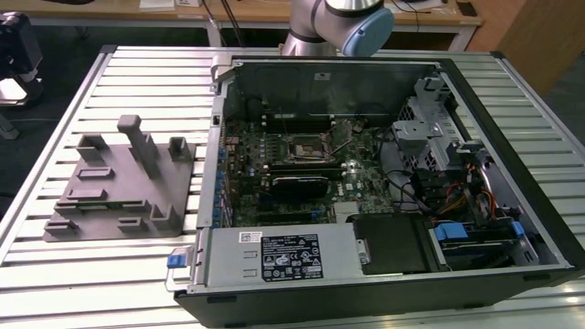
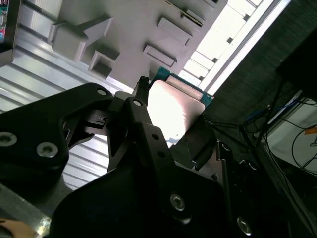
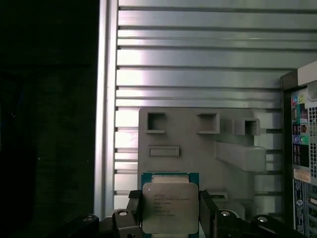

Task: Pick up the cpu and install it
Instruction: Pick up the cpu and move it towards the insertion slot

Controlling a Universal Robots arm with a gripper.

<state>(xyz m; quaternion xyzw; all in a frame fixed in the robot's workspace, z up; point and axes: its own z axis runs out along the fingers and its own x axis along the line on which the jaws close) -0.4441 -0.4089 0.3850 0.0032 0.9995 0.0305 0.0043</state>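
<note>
The cpu [image 3: 170,208], a thin square chip with a pale silver top and a green rim, sits clamped between my gripper's [image 3: 170,214] two black fingers. In the second wrist view the cpu [image 2: 174,105] shines brightly with a finger [image 2: 140,116] pressed on one edge, and the gripper [image 2: 173,126] is shut on it. It hangs well above the grey fixture [image 3: 198,144], whose raised blocks and slots lie far below. In the exterior view the motherboard's socket [image 1: 308,147] lies open inside the computer case [image 1: 512,123]. The arm [image 1: 340,24] stands behind the case.
The grey fixture [image 1: 119,185] lies on the slatted metal table [image 1: 137,75] at the exterior view's left, beside the case. A power supply [image 1: 283,255], drive cage [image 1: 429,130] and cables [image 1: 462,199] crowd the case. The case wall [image 3: 303,148] edges the first wrist view.
</note>
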